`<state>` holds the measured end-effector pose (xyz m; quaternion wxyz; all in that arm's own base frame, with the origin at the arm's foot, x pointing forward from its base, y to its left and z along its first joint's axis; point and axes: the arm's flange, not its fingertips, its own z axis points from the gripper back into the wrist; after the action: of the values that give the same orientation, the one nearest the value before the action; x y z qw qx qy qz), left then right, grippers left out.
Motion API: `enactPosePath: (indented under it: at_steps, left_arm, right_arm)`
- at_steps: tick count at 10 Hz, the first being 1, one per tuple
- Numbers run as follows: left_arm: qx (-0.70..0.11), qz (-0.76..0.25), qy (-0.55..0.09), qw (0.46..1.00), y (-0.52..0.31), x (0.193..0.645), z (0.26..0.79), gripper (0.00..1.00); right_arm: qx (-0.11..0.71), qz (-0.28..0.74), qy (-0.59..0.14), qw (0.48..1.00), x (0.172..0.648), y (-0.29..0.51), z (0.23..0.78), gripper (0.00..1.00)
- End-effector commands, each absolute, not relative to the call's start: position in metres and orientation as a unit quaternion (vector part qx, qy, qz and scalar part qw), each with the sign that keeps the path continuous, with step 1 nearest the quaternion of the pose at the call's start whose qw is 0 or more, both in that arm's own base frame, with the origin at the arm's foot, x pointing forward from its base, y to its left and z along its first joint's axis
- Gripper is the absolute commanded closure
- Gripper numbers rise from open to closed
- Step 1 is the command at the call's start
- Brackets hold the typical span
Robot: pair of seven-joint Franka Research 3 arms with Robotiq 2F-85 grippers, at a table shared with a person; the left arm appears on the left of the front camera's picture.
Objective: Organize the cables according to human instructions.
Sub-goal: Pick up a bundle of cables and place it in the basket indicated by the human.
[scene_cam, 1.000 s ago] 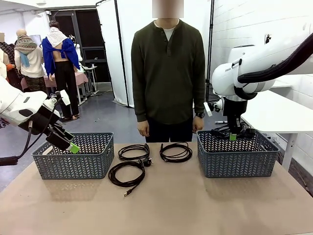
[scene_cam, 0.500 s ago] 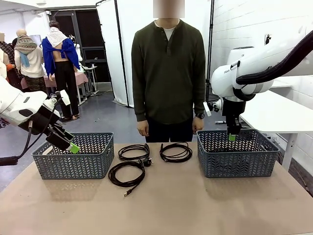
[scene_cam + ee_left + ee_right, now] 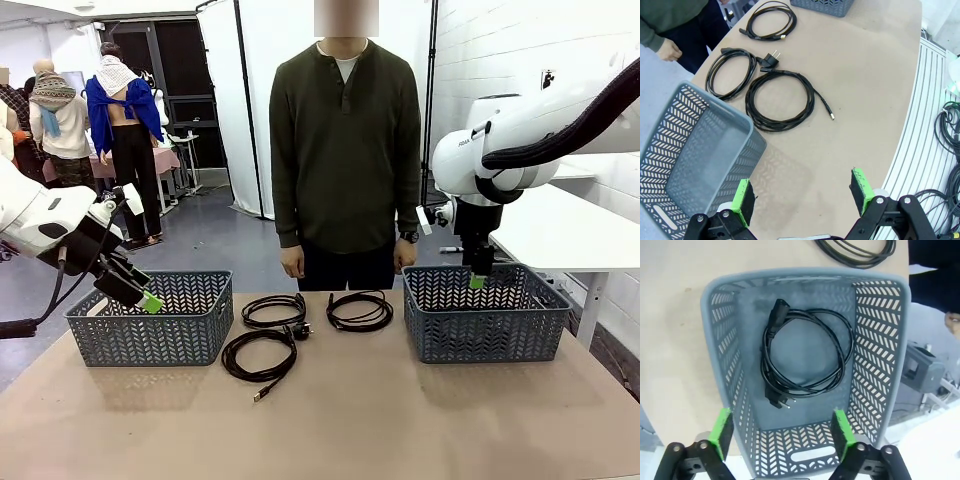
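Note:
Three black coiled cables lie on the table between the baskets: one at the back left (image 3: 273, 309), one at the back right (image 3: 360, 311) and one nearer me (image 3: 259, 355). A further cable (image 3: 807, 357) lies loose on the floor of the right basket (image 3: 486, 318). Over that basket hangs my right gripper (image 3: 477, 280), open and empty, with its fingers (image 3: 722, 432) well above the cable. My left gripper (image 3: 150, 300) is open and empty at the near edge of the left basket (image 3: 150, 320). The left wrist view shows the same three table cables (image 3: 780, 100) (image 3: 732, 70) (image 3: 771, 20).
A person stands at the far side of the table, arms down, one hand (image 3: 292, 264) just behind the back cables. The empty left basket (image 3: 690, 150) lies to the left under my left gripper (image 3: 802, 197). Bare tabletop stretches along the front.
My right gripper has opened and risen a little out of the right basket, leaving the cable lying inside. The left arm and the table cables have not moved.

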<state>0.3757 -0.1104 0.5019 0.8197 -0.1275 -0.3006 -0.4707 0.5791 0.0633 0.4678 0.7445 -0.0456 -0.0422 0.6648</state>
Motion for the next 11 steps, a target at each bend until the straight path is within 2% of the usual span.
enactPosePath:
  at_steps: [1,3,4,8,11]
  left_arm:
    - [-0.135,-0.478,-0.302,0.814,-0.107,0.377,0.498,0.00]
    - [-0.135,-0.478,-0.302,0.814,-0.107,0.377,0.498,0.00]
    - [-0.135,-0.478,-0.302,0.814,-0.107,0.377,0.498,0.00]
    - [-0.135,-0.478,-0.302,0.814,-0.107,0.377,0.498,0.00]
    - [-0.135,-0.478,-0.302,0.814,-0.107,0.377,0.498,0.00]
  right_arm:
    - [-0.034,0.662,-0.043,0.747,0.579,0.062,0.473,0.00]
    - [-0.037,0.639,-0.036,0.768,0.577,0.061,0.477,0.00]
    - [-0.043,0.664,-0.039,0.746,0.577,0.063,0.470,0.00]
    - [-0.042,0.659,-0.038,0.750,0.576,0.064,0.472,0.00]
    - [-0.005,0.592,-0.054,0.804,0.550,0.079,0.496,0.00]
